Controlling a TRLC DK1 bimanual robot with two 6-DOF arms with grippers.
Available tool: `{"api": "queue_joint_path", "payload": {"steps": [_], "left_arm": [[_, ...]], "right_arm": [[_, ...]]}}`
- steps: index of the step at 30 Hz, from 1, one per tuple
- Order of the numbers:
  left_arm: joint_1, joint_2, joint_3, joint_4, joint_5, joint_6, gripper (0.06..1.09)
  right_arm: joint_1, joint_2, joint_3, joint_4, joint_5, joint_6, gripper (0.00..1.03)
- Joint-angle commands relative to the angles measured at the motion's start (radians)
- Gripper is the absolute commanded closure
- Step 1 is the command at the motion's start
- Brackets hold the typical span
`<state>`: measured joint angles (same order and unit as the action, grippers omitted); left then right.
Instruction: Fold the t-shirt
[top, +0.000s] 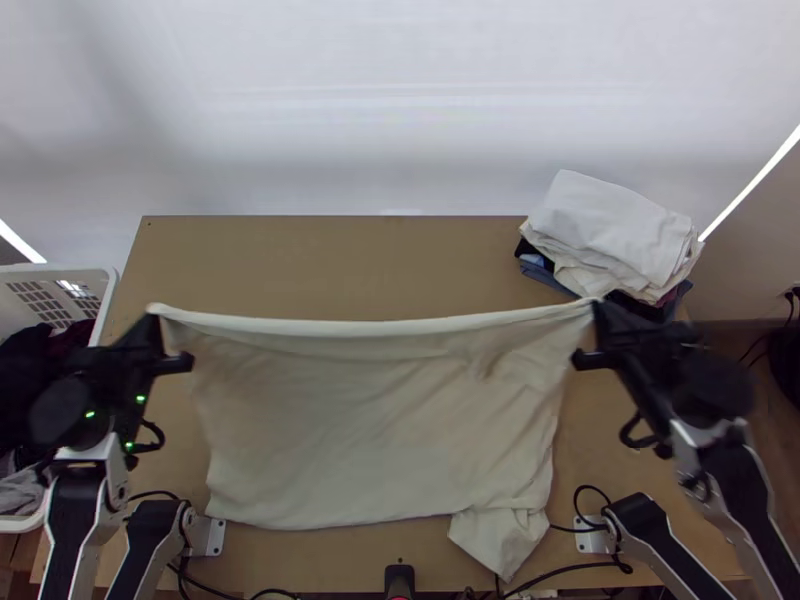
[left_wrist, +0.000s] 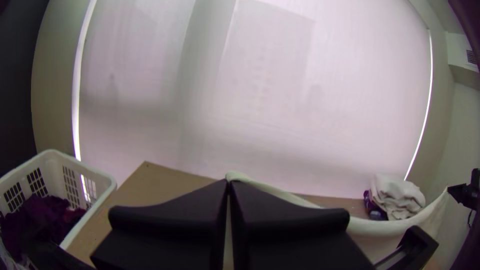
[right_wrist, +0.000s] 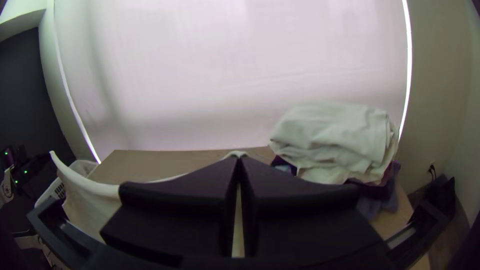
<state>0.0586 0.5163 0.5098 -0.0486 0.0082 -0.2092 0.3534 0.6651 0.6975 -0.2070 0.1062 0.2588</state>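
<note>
White basket (top: 60, 268) w/ dark purple clothes (left_wrist: 40, 215) in it, L of wooden surface (top: 300, 260). Folded clothes pile (top: 612, 228) on far R corner, white on top, dark/blue underneath. Pale blind (top: 400, 120) behind; black cords (right_wrist: 431, 171) at R wall.

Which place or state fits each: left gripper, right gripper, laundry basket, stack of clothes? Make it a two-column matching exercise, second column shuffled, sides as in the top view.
1. Left gripper
2. Right gripper
3. Laundry basket
4. Stack of clothes

A. At the table's far right corner
B. Shut on the right end of the t-shirt's far edge
C. Shut on the left end of that edge
D. Beside the table, dark clothes inside

Pairs: 1-C, 2-B, 3-D, 4-A
</note>
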Motion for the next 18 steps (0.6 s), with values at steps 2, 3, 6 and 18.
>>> {"api": "queue_joint_path", "payload": {"steps": [2,3,6,18], "left_arm": [[-0.006,0.134,-0.045,0.116,0.012,0.001,1.05],[-0.003,0.177,-0.044,0.139,0.012,0.001,1.05],[0.003,0.303,-0.036,0.202,0.035,0.011,1.05],[0.056,0.834,0.23,0.265,0.104,0.022,1.05]], "right_arm": [[-0.007,0.129,-0.055,0.129,-0.005,0.043,1.0],[-0.008,0.163,-0.053,0.15,-0.008,0.059,1.0],[-0.031,0.263,-0.036,0.215,-0.02,0.062,1.0],[-0.159,0.752,0.26,0.195,-0.08,0.137,1.0]]}}
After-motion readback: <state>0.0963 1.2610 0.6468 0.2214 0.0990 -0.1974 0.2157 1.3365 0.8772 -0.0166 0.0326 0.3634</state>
